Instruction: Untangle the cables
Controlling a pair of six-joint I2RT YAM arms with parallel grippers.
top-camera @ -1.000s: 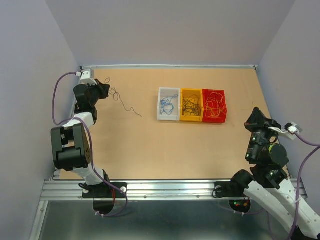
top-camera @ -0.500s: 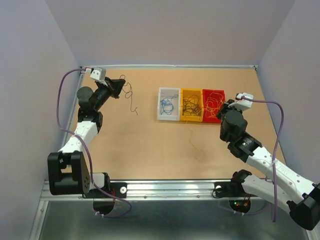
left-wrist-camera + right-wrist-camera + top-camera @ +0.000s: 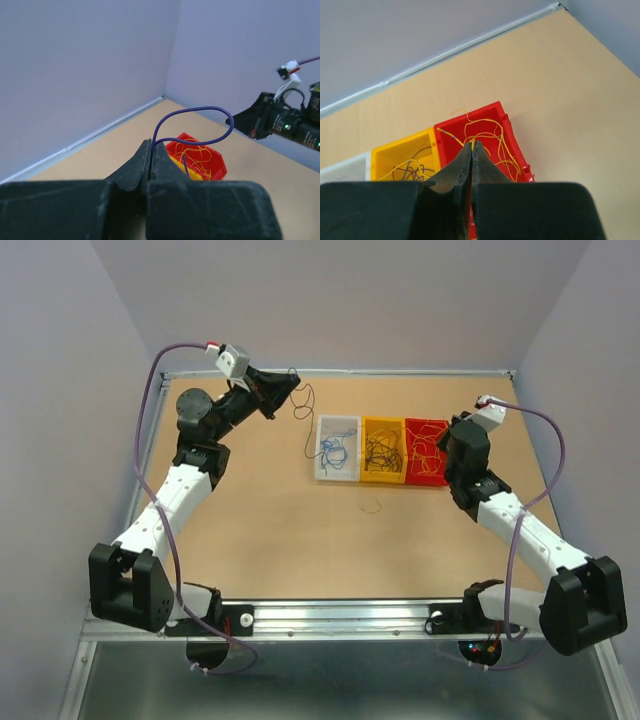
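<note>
My left gripper (image 3: 289, 384) is raised over the back of the table, left of centre, and shut on a dark blue-black cable (image 3: 303, 406), which hangs down in curls. In the left wrist view the pinched cable (image 3: 200, 109) loops out from the closed gripper (image 3: 151, 145). My right gripper (image 3: 458, 436) hovers by the red bin (image 3: 446, 454). In the right wrist view the gripper (image 3: 472, 144) is shut with a yellow-orange strand (image 3: 451, 137) pinched at the tips, above the red bin (image 3: 506, 123) of yellow-orange cables. A loose thin strand (image 3: 372, 506) hangs over the table.
Three bins stand side by side at the table's middle back: a white one (image 3: 320, 448) with blue cables, a yellow one (image 3: 363, 450) with black cables, then the red one. Walls close in the table on three sides.
The left arm swung right from the far left corner toward the bins, lifting the dark cable. The right arm reached forward to the red bin. The trailing strand over the table now hangs as a small loop.
</note>
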